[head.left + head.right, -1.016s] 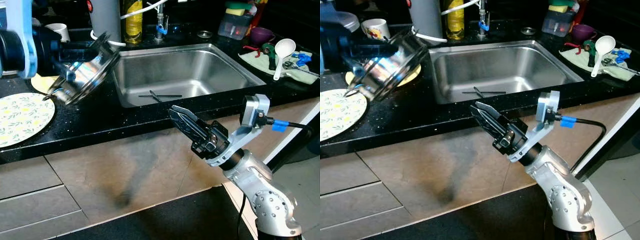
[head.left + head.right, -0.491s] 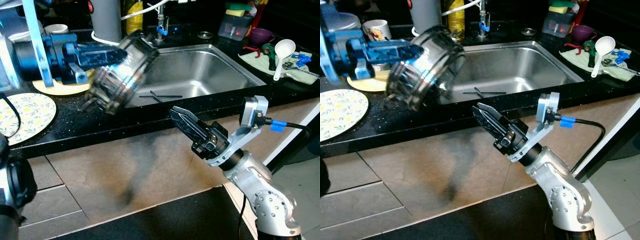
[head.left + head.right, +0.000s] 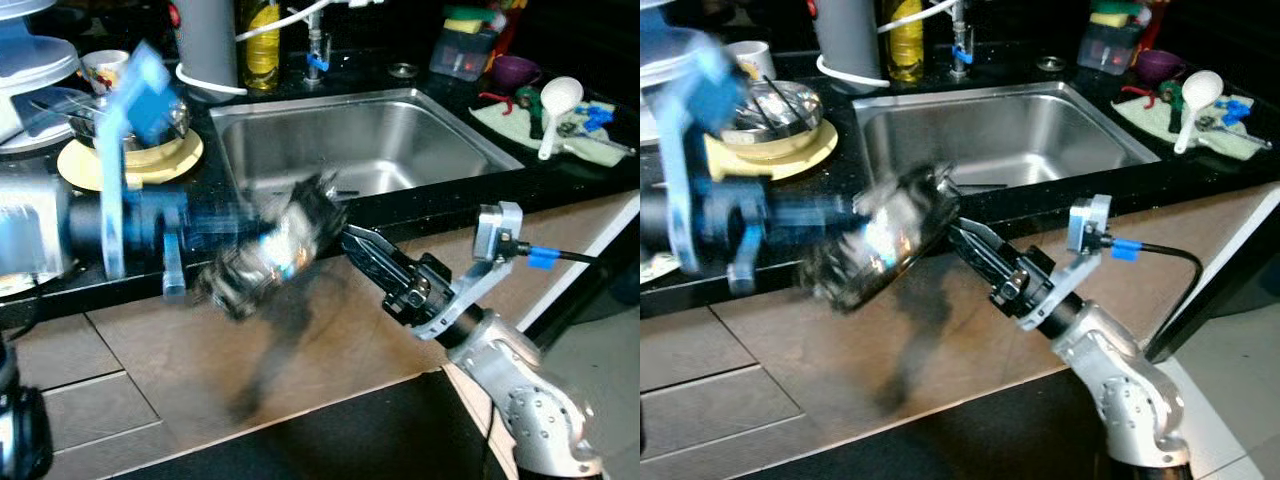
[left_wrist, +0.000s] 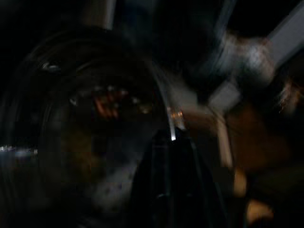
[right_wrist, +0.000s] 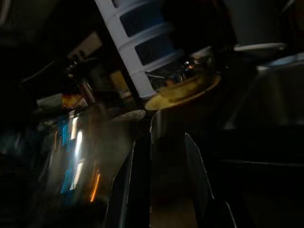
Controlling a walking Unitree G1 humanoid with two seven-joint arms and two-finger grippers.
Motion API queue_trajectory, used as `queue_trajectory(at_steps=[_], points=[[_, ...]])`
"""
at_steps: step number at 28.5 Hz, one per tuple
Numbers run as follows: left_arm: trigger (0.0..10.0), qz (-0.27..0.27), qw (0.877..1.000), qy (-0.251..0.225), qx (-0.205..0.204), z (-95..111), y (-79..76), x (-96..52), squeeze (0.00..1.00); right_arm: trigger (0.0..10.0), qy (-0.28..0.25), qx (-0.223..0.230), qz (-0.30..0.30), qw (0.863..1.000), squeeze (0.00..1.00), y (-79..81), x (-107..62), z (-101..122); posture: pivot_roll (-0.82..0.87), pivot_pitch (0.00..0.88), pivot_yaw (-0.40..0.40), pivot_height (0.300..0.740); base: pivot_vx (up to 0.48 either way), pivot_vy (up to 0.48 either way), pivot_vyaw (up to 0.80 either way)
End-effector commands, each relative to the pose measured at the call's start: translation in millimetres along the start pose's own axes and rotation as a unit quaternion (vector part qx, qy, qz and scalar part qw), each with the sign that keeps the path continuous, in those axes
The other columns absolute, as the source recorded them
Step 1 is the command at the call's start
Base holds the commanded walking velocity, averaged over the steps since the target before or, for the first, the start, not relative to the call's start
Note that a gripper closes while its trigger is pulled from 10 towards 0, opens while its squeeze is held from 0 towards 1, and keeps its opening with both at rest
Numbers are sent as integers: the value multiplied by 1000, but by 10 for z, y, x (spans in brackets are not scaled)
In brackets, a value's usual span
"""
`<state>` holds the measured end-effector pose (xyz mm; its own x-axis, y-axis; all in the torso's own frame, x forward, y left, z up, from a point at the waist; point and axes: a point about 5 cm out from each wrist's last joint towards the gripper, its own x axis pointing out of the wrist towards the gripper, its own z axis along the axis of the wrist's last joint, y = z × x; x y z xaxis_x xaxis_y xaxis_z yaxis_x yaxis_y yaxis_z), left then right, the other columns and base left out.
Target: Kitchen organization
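No text, label, brand or number can be read anywhere; the print on the yellow bottle [image 3: 260,40] by the sink [image 3: 370,140] is too small.

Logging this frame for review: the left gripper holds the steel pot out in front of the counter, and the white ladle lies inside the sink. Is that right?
Not quite. The white ladle lies on the cloth on the counter right of the sink, as the left eye view shows. The rest stands: the left gripper holds the steel pot in front of the counter.

Home kitchen, steel sink [image 3: 370,140] set in black countertop [image 3: 420,205], dishes, mug [image 3: 103,68], ladle [image 3: 552,105]
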<state>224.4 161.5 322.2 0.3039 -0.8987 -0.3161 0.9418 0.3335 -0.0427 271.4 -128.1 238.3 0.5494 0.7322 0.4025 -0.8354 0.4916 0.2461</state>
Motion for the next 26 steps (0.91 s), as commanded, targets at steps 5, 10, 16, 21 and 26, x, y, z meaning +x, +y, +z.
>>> queue_trajectory(at_steps=[5,10,16,21,26], points=[[0,-9,998,62,6,-209,-73,70,0,10000,37,2,-10,999,0,-18,-14,-114,-68,172,-33,740,0,0,0],[0,44,983,176,34,-545,-40,161,0,10000,81,-5,-26,996,0,-63,-44,-230,-67,183,-33,740,0,0,0],[0,50,965,252,55,-889,-73,278,0,10000,137,-17,-44,989,0,-101,-100,-371,-70,183,-33,740,0,0,0],[0,48,963,259,54,-1083,-74,376,0,10000,185,-18,-64,980,0,-159,-166,-516,-67,186,-34,740,0,0,0],[0,65,957,277,51,-1305,-74,469,0,10000,220,-14,-72,973,0,-176,-234,-653,-69,187,-33,740,0,0,0]])
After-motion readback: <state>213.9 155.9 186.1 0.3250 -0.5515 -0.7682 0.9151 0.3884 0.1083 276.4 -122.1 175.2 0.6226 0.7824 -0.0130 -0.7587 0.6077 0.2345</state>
